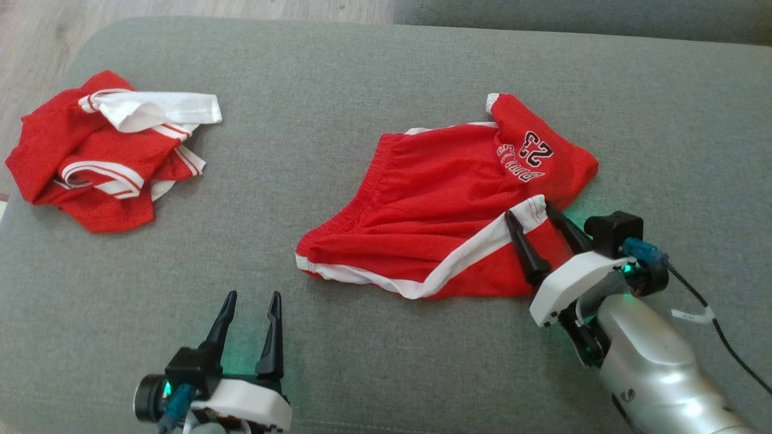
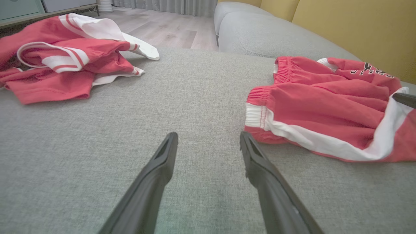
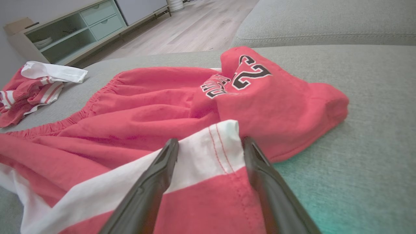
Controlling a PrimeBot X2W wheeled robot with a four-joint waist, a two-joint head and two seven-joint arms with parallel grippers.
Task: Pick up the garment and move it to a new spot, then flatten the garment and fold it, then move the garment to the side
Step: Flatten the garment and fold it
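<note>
Both spread wide, right gripper [image 1: 529, 210] astride red shorts [image 1: 434, 205], left gripper [image 1: 253, 294] empty

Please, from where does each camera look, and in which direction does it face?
Head view: on the head, looking down on the grey cushion, red shorts and crumpled red-and-white garment; left gripper and right gripper show, jaws open.
Left wrist view: on the left wrist, looking low along its open jaws over bare cushion, between the two garments.
Right wrist view: on the right wrist, looking along open jaws either side of the shorts' white-trimmed corner, toward a cabinet.
Shared: both wrist views show both garments.
</note>
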